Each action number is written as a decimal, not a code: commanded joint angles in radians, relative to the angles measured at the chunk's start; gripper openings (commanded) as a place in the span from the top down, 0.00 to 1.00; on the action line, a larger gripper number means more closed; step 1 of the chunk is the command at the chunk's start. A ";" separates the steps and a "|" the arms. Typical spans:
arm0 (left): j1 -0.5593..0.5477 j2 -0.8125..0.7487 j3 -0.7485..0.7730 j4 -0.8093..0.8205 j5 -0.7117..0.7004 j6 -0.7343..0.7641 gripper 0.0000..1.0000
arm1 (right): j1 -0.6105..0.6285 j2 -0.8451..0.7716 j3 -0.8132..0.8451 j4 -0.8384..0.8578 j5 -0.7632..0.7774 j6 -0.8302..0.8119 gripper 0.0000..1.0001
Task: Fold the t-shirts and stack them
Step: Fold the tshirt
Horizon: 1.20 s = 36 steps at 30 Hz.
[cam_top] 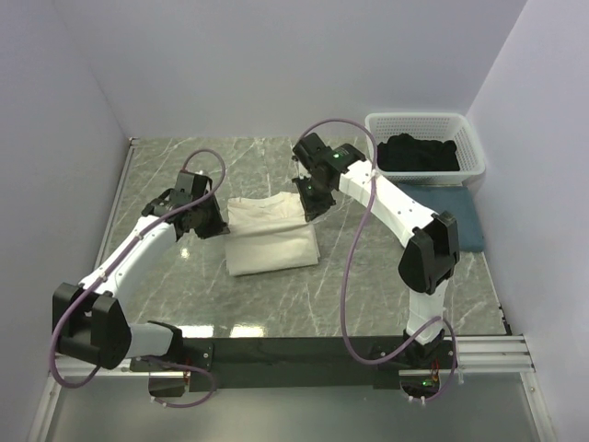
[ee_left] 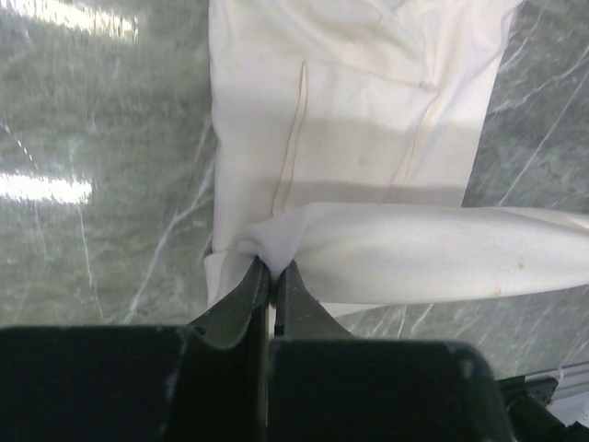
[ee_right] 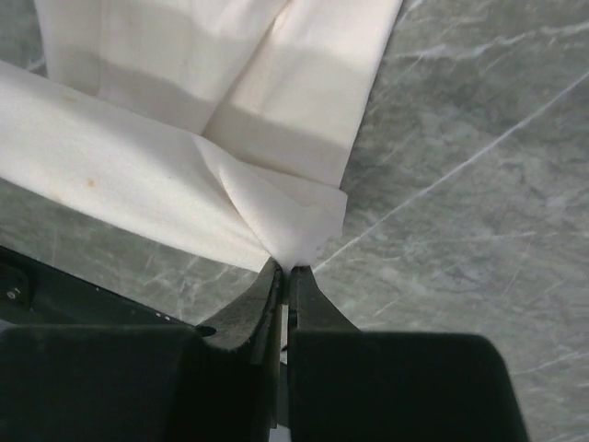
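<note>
A cream-white t-shirt (cam_top: 271, 236) lies partly folded in the middle of the marble table. My left gripper (cam_top: 213, 224) is shut on its near left corner; the left wrist view shows the pinched cloth (ee_left: 304, 235) lifted above the flat part (ee_left: 359, 101). My right gripper (cam_top: 310, 204) is shut on the near right corner, cloth (ee_right: 285, 216) bunched at the tips in the right wrist view. The near edge hangs stretched between both grippers. A folded dark blue shirt (cam_top: 457, 217) lies at the right. Dark shirts (cam_top: 419, 154) fill the basket.
A white laundry basket (cam_top: 471, 138) stands at the back right corner against the walls. White walls enclose the table at left, back and right. A black rail (cam_top: 304, 350) runs along the near edge by the arm bases.
</note>
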 commanded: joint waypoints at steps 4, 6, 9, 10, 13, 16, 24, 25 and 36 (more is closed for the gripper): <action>0.025 0.059 0.084 0.104 -0.044 0.046 0.99 | -0.047 0.021 0.086 0.067 0.049 -0.026 1.00; 0.033 0.079 0.098 0.117 -0.047 0.047 0.99 | -0.057 0.027 0.095 0.082 0.046 -0.030 1.00; 0.047 0.114 0.110 0.134 -0.042 0.050 0.99 | -0.074 0.051 0.116 0.101 0.043 -0.035 1.00; 0.050 0.122 0.111 0.148 -0.041 0.052 0.99 | -0.077 0.060 0.123 0.111 0.040 -0.036 1.00; 0.063 0.168 0.116 0.176 -0.033 0.057 0.99 | -0.090 0.109 0.144 0.123 0.039 -0.041 1.00; 0.071 0.211 0.122 0.203 -0.036 0.061 0.99 | -0.097 0.146 0.166 0.133 0.035 -0.036 1.00; 0.085 0.317 0.133 0.282 -0.044 0.066 0.99 | -0.109 0.225 0.163 0.205 0.029 -0.009 1.00; 0.085 0.324 0.134 0.288 -0.045 0.066 0.99 | -0.113 0.234 0.159 0.219 0.029 -0.004 1.00; 0.085 0.401 0.177 0.331 -0.068 0.078 0.99 | -0.159 0.277 0.129 0.309 -0.001 0.065 0.97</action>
